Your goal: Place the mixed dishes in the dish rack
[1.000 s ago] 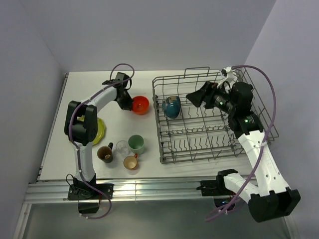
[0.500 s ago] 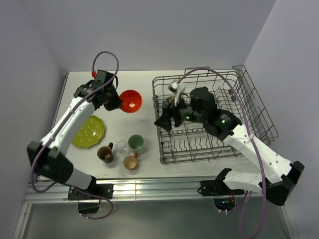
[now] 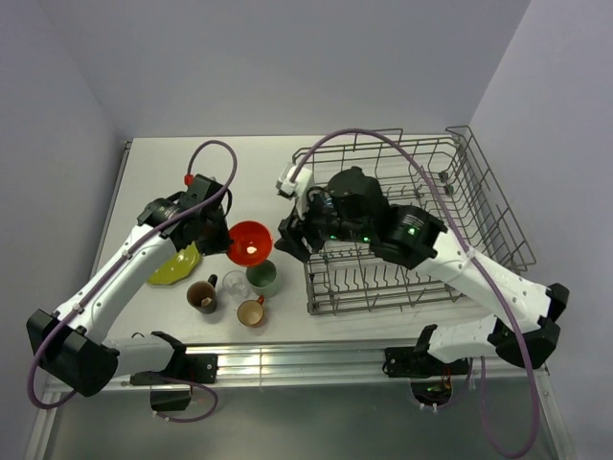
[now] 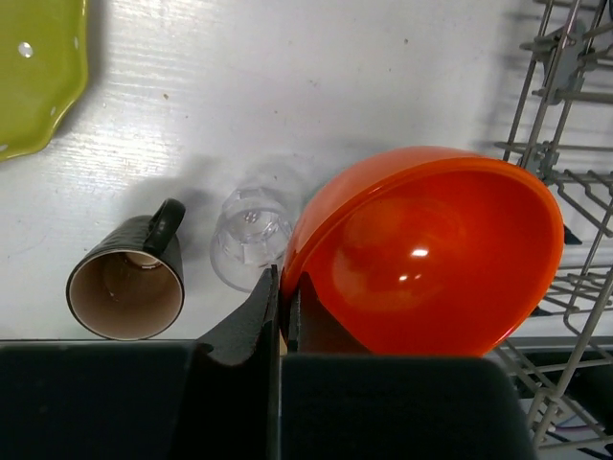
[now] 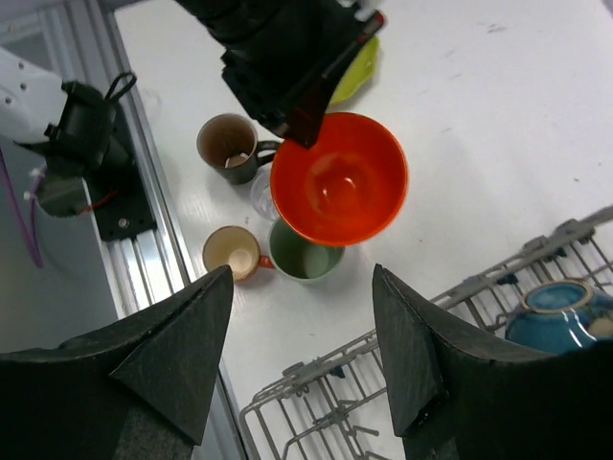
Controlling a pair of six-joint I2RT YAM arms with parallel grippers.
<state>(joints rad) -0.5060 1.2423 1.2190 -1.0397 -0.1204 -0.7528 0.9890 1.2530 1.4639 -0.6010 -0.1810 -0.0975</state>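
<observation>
My left gripper [image 3: 228, 237] is shut on the rim of the orange-red bowl [image 3: 250, 241] and holds it tilted in the air above the cups, left of the dish rack [image 3: 402, 303]. In the left wrist view the jaws [image 4: 283, 287] pinch the bowl [image 4: 431, 254] at its edge. My right gripper [image 3: 286, 241] is open and empty at the rack's left edge, facing the bowl [image 5: 340, 179]. The blue bowl [image 5: 560, 311] lies in the rack; the right arm hides it in the top view.
On the table under the bowl stand the pale green cup [image 3: 261, 278], clear glass [image 3: 235, 284], dark brown mug [image 3: 202, 295] and small orange cup [image 3: 251, 312]. The yellow-green plate [image 3: 175, 265] lies left of them, partly under the left arm.
My left arm has carried the orange-red bowl toward the near side and slightly left, over the cups. My right arm has swung left along the rack toward the bowl, jaws open.
</observation>
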